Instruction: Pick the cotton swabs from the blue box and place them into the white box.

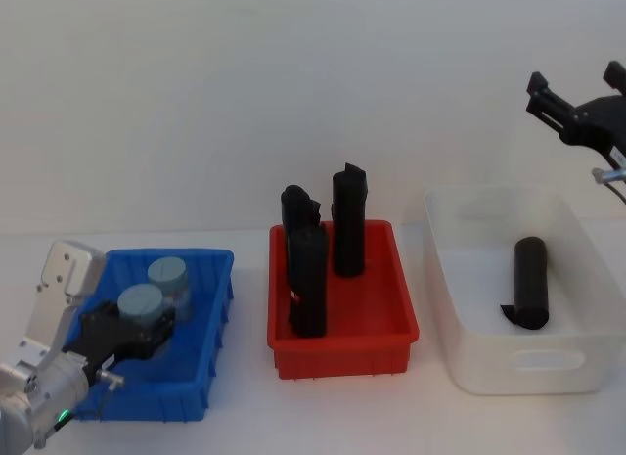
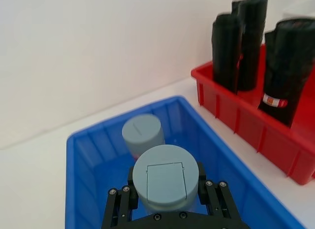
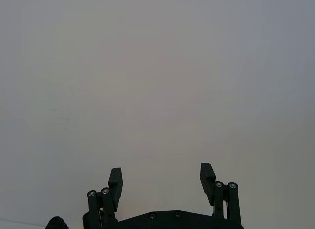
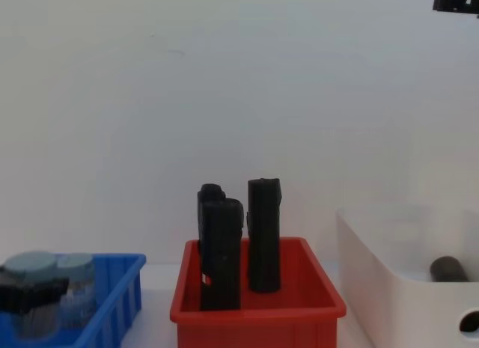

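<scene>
The left gripper (image 2: 166, 187) sits low inside the blue box (image 2: 83, 155), its fingers pressed against both sides of the near swab tub (image 2: 165, 175) just under the grey-blue lid; it looks like a firm pinch. The far swab tub (image 2: 142, 133) stands just behind it, close enough to be nudged. To lift well, I judge the gripper should rise straight up, without tilting, until the tub's base clears the rim, so neither the neighbour nor the wall is caught. The carry must then pass over the red bin (image 1: 342, 352) and its tall black blocks (image 1: 308, 279), so height matters. The white box (image 1: 479, 362) stands at the far right with a black cylinder (image 1: 530, 282) lying in it; aim for the bare floor beside that. The right gripper (image 1: 587, 108) hangs high above that box, fingers spread and empty
</scene>
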### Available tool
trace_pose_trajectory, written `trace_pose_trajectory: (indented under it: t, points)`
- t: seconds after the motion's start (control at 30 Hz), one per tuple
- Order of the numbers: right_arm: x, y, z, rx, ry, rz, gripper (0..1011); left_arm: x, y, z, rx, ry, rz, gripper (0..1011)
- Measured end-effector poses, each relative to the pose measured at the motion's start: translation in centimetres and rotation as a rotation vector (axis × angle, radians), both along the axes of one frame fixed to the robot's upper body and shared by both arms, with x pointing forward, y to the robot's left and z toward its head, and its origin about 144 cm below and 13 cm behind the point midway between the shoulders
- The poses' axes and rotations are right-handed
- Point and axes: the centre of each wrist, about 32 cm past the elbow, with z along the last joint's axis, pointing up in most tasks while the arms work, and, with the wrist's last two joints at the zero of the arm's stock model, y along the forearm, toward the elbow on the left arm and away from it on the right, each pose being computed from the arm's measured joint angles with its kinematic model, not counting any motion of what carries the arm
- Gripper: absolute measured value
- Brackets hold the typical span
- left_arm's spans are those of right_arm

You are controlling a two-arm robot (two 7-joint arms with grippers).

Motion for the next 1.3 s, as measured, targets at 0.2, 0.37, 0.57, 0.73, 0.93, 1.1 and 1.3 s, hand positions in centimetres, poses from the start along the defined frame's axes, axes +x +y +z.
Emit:
trace_pose_trajectory:
  t: [0.2,0.37,0.57,0.73,0.93,1.1,1.3]
  points:
    - [0.0,0.0,0.0,0.0,0.0,0.0,1002,-0.2,-0.7,1.7,0.019,-0.075,-0.019,668]
    - [0.0,0.0,0.0,0.0,0.0,0.0,1002,-0.5,-1.4,3.4,0.031,-0.147,-0.038,666]
    - [0.1,0.0,-0.3,-0.01,0.014,0.013,1002,-0.8,-2.1,5.1,0.04,-0.228,-0.063,666]
    - [0.2,0.1,-0.7,-0.031,0.032,0.052,1002,-0.9,-2.9,6.9,0.044,-0.311,-0.096,668]
    - [0.4,0.3,-1.1,-0.06,0.052,0.116,1002,-0.7,-4.2,8.7,0.042,-0.404,-0.153,666]
    - [0.6,0.4,-1.4,-0.086,0.066,0.173,1002,-0.3,-5.6,10.2,0.035,-0.483,-0.219,666]
    - [0.9,0.8,-1.7,-0.13,0.082,0.258,1002,0.3,-7.2,11.5,0.025,-0.569,-0.289,668]
